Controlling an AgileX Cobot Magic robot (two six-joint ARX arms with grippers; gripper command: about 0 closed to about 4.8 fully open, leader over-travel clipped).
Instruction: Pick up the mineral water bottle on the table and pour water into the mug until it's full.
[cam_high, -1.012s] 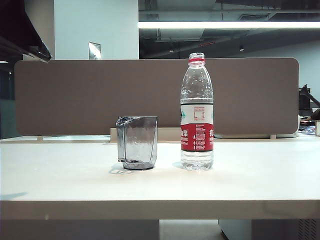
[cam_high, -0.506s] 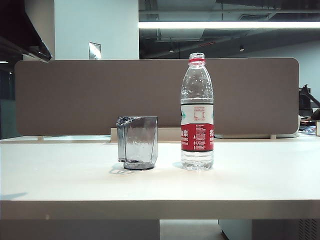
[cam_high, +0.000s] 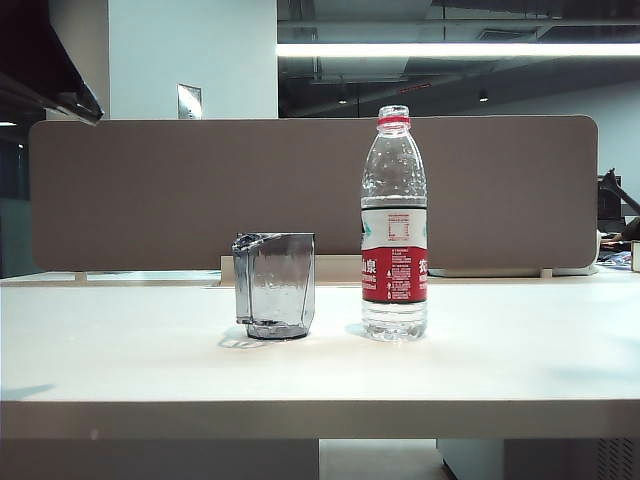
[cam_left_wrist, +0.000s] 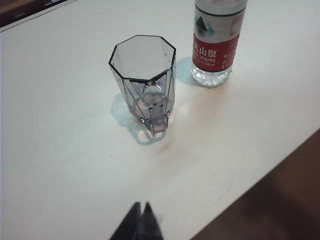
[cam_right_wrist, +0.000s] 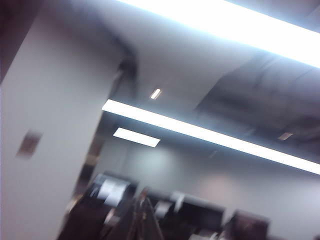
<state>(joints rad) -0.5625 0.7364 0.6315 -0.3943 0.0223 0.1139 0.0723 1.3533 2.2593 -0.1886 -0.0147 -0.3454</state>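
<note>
The bottle (cam_high: 393, 225) stands upright and uncapped on the table (cam_high: 500, 360), about twice as tall as the mug (cam_high: 275, 285) just beside it, the two apart and not touching. The mug looks empty, so nothing of the pour is done yet.

My left gripper (cam_left_wrist: 141, 220) hangs above the near edge of the table with its jaws pressed together; the mug sits ahead of them with its handle turned toward them, the bottle beyond and to one side. My right gripper (cam_right_wrist: 141, 212) has its jaws closed too, and past them I see only ceiling lights and a dim room, no table.

The risks, as I judge them: with jaws closed I would knock the open bottle over and spill its water rather than grasp it. The right gripper, pointed away from the table, would come in blind. A thin bottle squeezed hard may spurt.
</note>
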